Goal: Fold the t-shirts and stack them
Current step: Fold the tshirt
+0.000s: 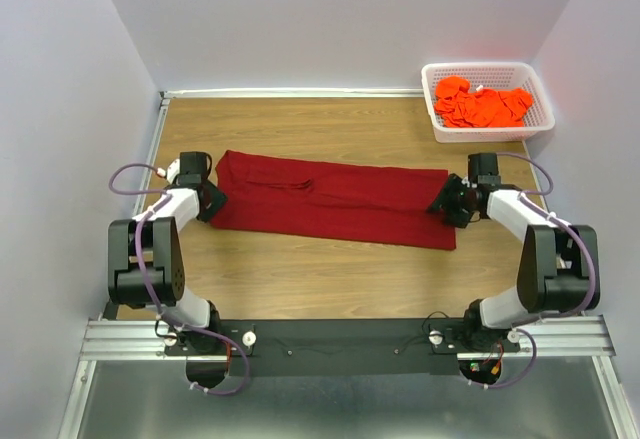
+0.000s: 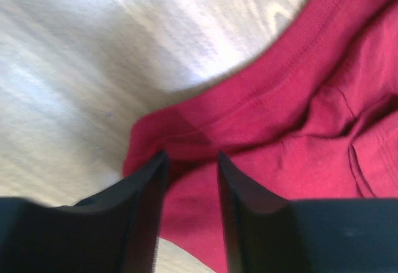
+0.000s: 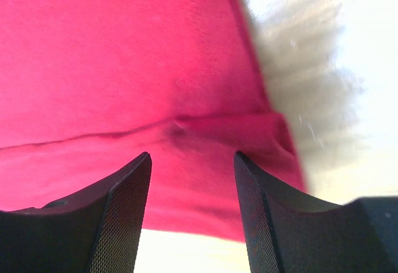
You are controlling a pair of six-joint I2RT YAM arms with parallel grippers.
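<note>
We found the maroon t-shirt (image 1: 330, 199) lying flat on the wooden surface (image 1: 320, 279), folded lengthwise into a long, narrow band. The band sloped a little, its right end sitting slightly nearer the arm bases than its left end. A few soft creases showed near its middle.

The left gripper (image 1: 212, 202) sat at the left end of the maroon t-shirt, low over the cloth. From the left wrist camera we saw its two dark fingers (image 2: 149, 192) parted by a narrow gap, released and pinching nothing. A hemmed corner of the shirt lay just beyond the tips, with bare wood past it.

The right gripper (image 1: 445, 204) sat at the right end of the maroon t-shirt. In the right wrist camera its fingers (image 3: 124, 204) stood wider apart, also released. Red cloth filled the space between and beyond them, and a folded edge of that cloth crossed just ahead of the tips.

The orange t-shirts (image 1: 483, 106) lay crumpled together in a heap inside the white mesh basket (image 1: 487, 67). The basket stood well apart from the maroon t-shirt, beyond its right end at the far corner of the surface.
</note>
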